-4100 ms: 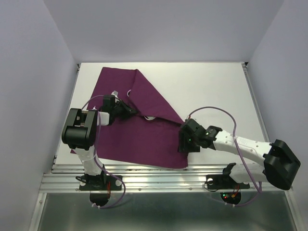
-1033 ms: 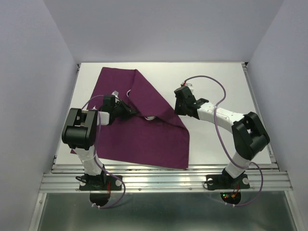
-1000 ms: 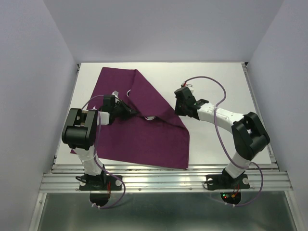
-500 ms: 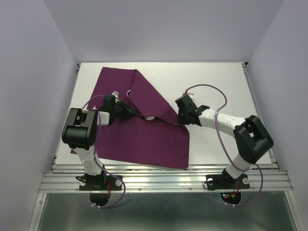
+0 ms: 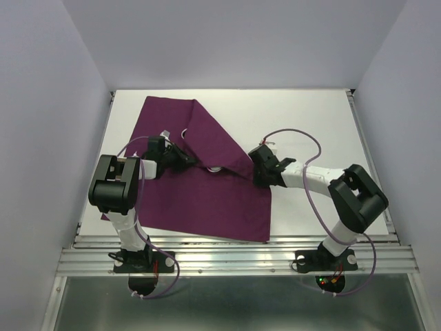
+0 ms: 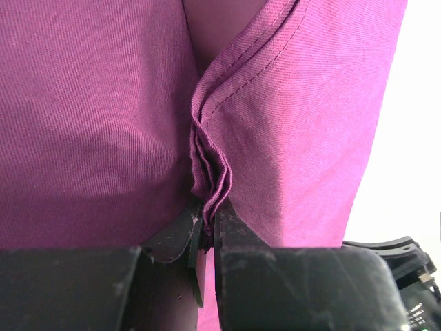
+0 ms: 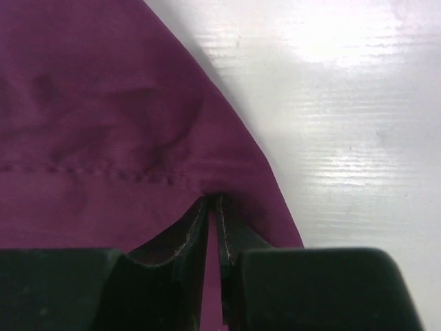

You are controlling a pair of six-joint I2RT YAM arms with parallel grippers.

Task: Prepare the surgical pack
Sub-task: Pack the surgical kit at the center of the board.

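White bench (image 5: 310,117): left pincer (image 6: 208,222) clamped on a bunched fold of the drape (image 5: 207,200), likely anchoring it; right pincer (image 7: 215,204) nearly closed at the hem just ahead, grip unconfirmed.

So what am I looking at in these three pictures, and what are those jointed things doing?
That is a robot: a left arm and a right arm, bolted at the near edge of a white table. The wide picture comes from a camera fixed above and behind them. The two close-ups come from a camera on each wrist, looking at whatever that arm grips. On the table lies a purple cloth, partly folded over. The left pincer is shut on a bunched fold of it. The right pincer, jaws nearly together, sits at the cloth's right corner and seems to nip its edge.
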